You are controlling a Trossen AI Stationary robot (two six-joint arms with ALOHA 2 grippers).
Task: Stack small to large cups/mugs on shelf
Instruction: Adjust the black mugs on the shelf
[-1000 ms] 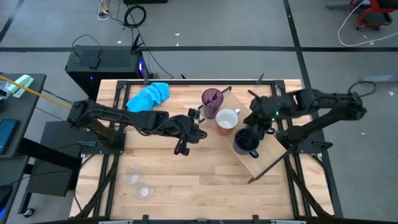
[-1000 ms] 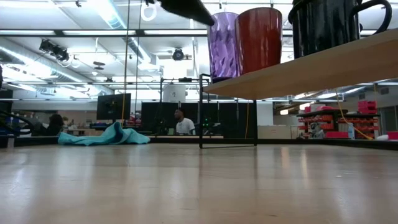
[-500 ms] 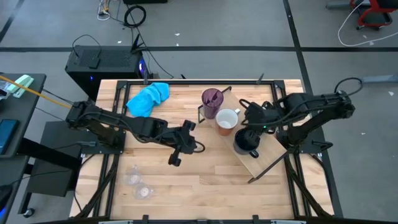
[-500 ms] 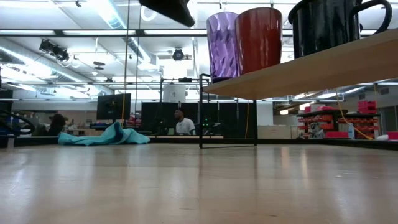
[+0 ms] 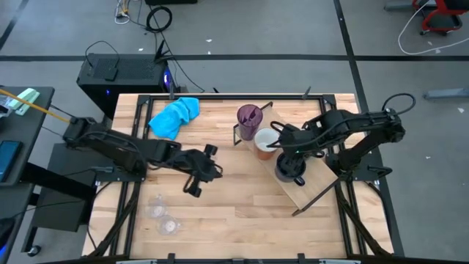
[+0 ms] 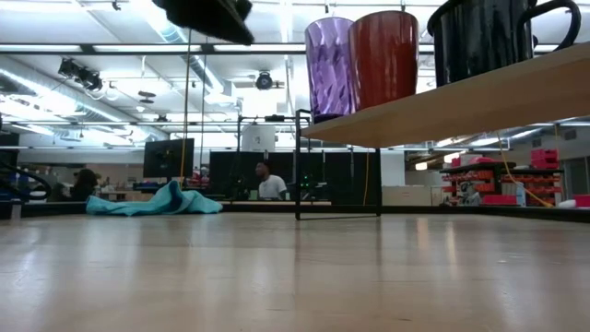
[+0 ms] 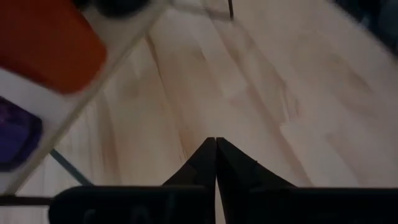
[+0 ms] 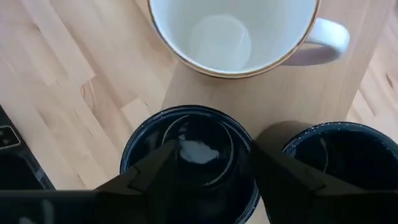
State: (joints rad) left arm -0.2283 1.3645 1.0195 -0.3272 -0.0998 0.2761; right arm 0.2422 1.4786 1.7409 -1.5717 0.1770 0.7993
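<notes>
On the long light wooden shelf board with a thin black wire frame [image 5: 314,185], four cups stand: the tall purple translucent tumbler [image 5: 249,117] at one end, then the white mug with a pale inside and a reddish outer wall [image 5: 265,142], then two dark navy-black handled mugs side by side. In the right wrist view the nearer dark mug [image 8: 189,155] sits just beside the white mug, and the second dark mug [image 8: 342,155] stands close alongside it. The right end effector [image 8: 211,171] hangs directly over the nearer dark mug with its fingers spread apart on either side of the rim, released. Two small clear glasses [image 5: 163,216] stand well apart from the shelf, near the front left corner of the wooden surface [image 5: 234,213]. The left end effector [image 5: 195,182] hovers over bare wood between the glasses and the shelf, fingers clenched together on nothing. A bright blue crumpled cloth [image 5: 174,115] lies near the far edge.
</notes>
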